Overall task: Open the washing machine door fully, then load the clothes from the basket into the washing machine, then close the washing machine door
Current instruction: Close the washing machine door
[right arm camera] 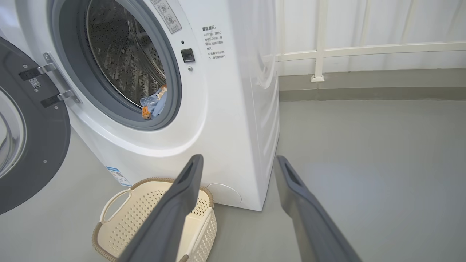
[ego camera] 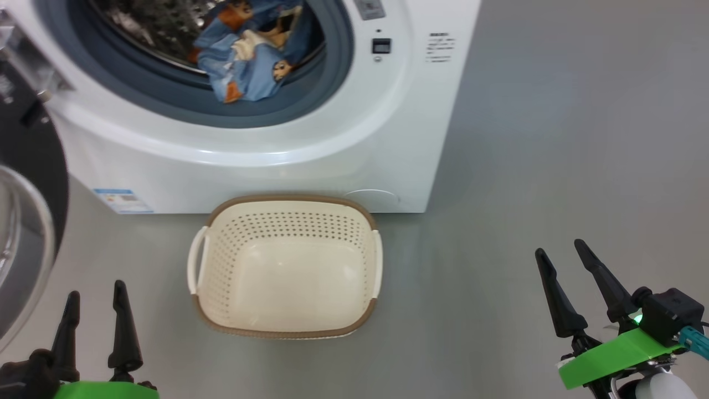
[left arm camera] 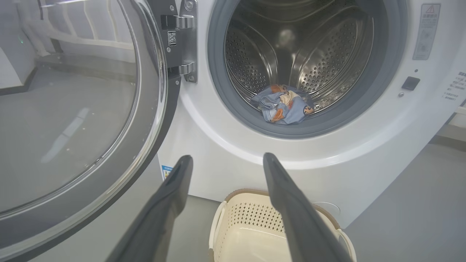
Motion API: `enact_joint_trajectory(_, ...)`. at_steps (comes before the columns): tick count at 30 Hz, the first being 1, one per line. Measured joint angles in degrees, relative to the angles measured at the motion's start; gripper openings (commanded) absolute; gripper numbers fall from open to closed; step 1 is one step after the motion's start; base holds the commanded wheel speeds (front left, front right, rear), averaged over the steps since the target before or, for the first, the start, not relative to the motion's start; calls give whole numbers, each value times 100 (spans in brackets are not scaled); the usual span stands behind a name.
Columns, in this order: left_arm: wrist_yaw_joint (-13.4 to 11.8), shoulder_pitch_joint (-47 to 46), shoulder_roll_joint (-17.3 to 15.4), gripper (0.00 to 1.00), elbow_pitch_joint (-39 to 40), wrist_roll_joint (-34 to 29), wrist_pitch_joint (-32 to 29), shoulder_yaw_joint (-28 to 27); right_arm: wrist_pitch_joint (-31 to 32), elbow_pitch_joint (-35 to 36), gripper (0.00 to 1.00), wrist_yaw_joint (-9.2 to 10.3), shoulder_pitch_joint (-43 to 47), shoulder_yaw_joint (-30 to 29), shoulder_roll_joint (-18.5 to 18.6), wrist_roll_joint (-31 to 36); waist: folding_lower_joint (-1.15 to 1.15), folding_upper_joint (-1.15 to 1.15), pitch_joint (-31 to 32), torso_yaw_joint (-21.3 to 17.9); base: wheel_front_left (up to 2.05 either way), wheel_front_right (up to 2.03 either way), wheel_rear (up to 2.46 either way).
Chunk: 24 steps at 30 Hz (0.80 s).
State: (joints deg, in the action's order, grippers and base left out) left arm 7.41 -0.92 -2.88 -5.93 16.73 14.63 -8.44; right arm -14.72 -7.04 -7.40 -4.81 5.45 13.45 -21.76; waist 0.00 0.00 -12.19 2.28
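The white washing machine (ego camera: pixel 310 138) stands ahead with its door (ego camera: pixel 25 221) swung wide to the left; the door (left arm camera: pixel 72 109) fills the left of the left wrist view. The blue printed clothes (ego camera: pixel 249 52) lie at the drum's front lip, partly over the grey gasket (left arm camera: pixel 282 107). On the floor before the machine sits the cream basket (ego camera: pixel 285 266), with nothing in it. My left gripper (ego camera: pixel 95 293) is open, low left of the basket. My right gripper (ego camera: pixel 560 249) is open, well right of it. Nothing is between either pair of fingers.
Grey floor (ego camera: pixel 554 138) spreads to the right of the machine. A white railing and wall (right arm camera: pixel 364 51) stand behind it in the right wrist view. The open door (right arm camera: pixel 25 127) takes up the space left of the machine.
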Motion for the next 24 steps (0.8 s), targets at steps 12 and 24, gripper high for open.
enact_joint_trajectory(12,0,2,74,100,-33,144,0,-48,0,-80,100,0,-244,446,274,1,0,0,30,863,0,0,0)
enact_joint_trajectory(24,0,32,80,100,-103,427,1,-9,0,-164,100,0,-463,709,421,-7,0,0,94,1628,0,0,0)
